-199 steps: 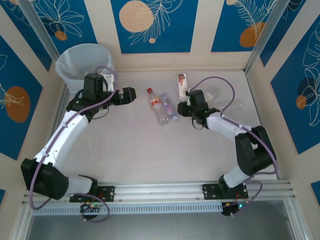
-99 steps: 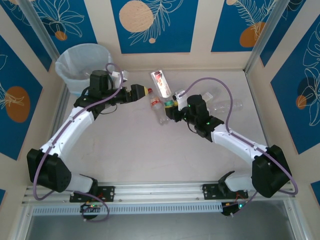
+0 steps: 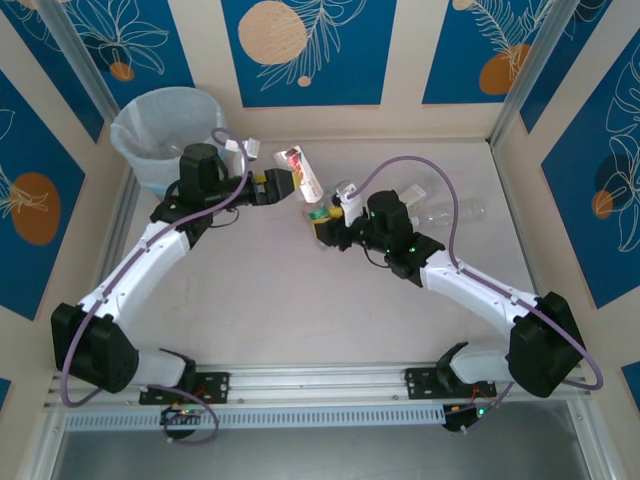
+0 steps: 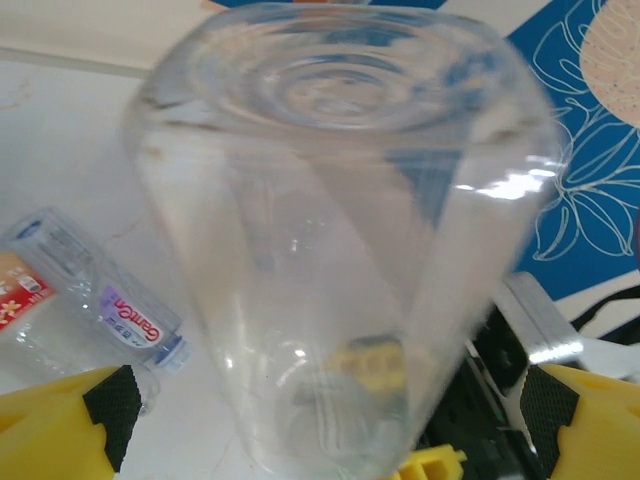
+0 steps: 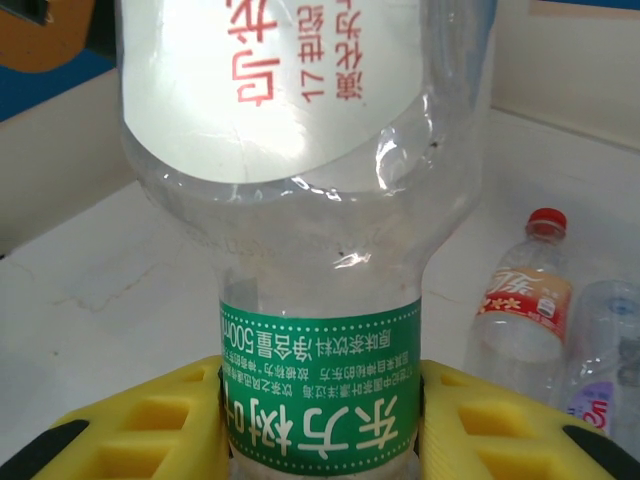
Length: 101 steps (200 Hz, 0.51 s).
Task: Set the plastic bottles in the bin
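While the right gripper (image 3: 320, 214) clamps the clear, green-labelled plastic bottle (image 3: 302, 176) by its neck, upper centre, close the wide-apart left gripper (image 3: 274, 185) squarely around its base.

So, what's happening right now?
Right fingers shut on green-labelled bottle, held up. Left fingers open either side of it. Bin at far left. Red-capped bottle lies aside.

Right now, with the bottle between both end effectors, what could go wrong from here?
1. The right end effector clamps the bottle only at its narrow green-labelled end, so the long body could swing or slip.
2. The left end effector stands open around the wide clear base. Closing there may crush the thin wall or squeeze the bottle out.
3. Loose bottles lie close by, and a drop could knock and scatter them.
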{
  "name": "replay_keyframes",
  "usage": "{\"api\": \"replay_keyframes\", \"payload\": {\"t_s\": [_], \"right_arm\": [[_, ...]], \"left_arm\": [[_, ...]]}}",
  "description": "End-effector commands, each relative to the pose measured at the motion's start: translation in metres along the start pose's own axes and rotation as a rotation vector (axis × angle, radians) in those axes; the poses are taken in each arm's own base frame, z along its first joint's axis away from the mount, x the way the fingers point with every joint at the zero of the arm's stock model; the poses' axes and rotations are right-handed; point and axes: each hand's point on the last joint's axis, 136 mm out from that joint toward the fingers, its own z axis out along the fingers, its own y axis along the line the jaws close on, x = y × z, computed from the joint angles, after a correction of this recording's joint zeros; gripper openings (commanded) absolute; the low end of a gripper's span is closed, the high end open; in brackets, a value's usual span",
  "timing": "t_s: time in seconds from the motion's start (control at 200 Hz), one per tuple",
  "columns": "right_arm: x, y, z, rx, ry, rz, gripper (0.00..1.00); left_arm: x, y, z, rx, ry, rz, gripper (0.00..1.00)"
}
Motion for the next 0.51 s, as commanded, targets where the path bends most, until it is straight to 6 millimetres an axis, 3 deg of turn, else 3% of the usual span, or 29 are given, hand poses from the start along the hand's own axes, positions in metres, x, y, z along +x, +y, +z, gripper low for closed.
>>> {"api": "replay_keyframes", "payload": {"t_s": [0.0, 0.3, 0.5], "right_arm": [[-0.029, 0.023, -0.005, -0.081, -0.081, -0.011, 0.00], [-0.030, 0.040, 0.003, -0.119, -0.083, -0.007, 0.00], [-0.029, 0.041, 0.014, -0.118, -0.066, 0.064, 0.00]], "left_arm": [[-0.015, -0.012, -0.005, 0.008, -0.079, 0.076, 0.99], [-0.019, -0.011, 0.001, 0.017, -0.083, 0.069, 0.99], [-0.022, -0.001, -0.001, -0.027, -0.134, 0.051, 0.88]]}}
